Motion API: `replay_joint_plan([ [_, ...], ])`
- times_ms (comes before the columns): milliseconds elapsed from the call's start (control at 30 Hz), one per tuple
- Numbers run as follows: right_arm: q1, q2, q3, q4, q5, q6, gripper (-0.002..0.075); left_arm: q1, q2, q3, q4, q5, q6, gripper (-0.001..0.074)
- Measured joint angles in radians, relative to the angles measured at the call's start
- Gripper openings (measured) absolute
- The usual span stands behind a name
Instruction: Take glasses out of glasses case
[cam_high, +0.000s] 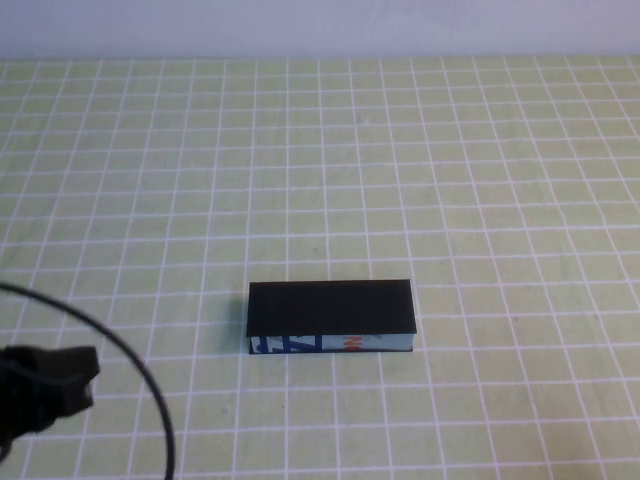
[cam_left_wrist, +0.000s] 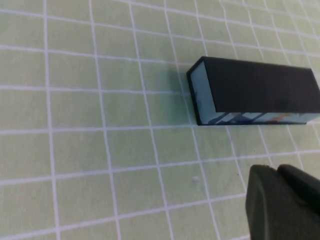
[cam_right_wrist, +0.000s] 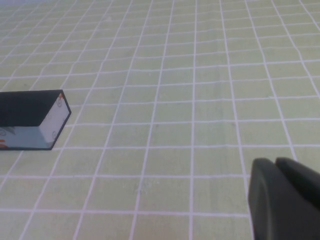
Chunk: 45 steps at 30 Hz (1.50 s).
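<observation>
The glasses case (cam_high: 330, 315) lies shut near the middle of the green grid mat, its flat black lid up and its light-blue printed side facing me. It also shows in the left wrist view (cam_left_wrist: 255, 91) and, in part, in the right wrist view (cam_right_wrist: 31, 119). The glasses are hidden. My left gripper (cam_high: 70, 378) is at the near left, well to the left of the case, with its fingers (cam_left_wrist: 280, 200) pressed together and empty. My right gripper (cam_right_wrist: 277, 165) is out of the high view, off to the right of the case, fingers together and empty.
A black cable (cam_high: 140, 370) arcs from the left arm down to the near edge. The green grid mat (cam_high: 320, 160) runs to a pale wall at the back.
</observation>
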Motion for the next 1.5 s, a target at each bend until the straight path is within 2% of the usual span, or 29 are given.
replay_joint_plan([
  [133, 0.000, 0.000, 0.000, 0.000, 0.000, 0.000, -0.0018, 0.000, 0.274, -0.163, -0.072, 0.040, 0.201, -0.0004],
  [367, 0.000, 0.000, 0.000, 0.000, 0.000, 0.000, -0.0018, -0.032, 0.714, -0.378, -0.379, 0.056, 0.589, -0.0004],
  [667, 0.000, 0.000, 0.000, 0.000, 0.000, 0.000, -0.0018, -0.111, 1.124, -0.661, -0.450, 0.116, 0.696, -0.0004],
  [867, 0.000, 0.000, 0.000, 0.000, 0.000, 0.000, -0.0018, -0.113, 1.230, -0.757, -0.451, 0.165, 0.700, -0.0004],
  [1200, 0.000, 0.000, 0.000, 0.014, -0.072, 0.000, -0.0018, -0.117, 1.297, -0.768, -0.414, 0.163, 0.702, -0.0004],
  [1500, 0.000, 0.000, 0.000, 0.402, -0.256, 0.003, -0.0018, -0.117, 1.326, -0.770, -0.398, 0.163, 0.703, -0.0004],
])
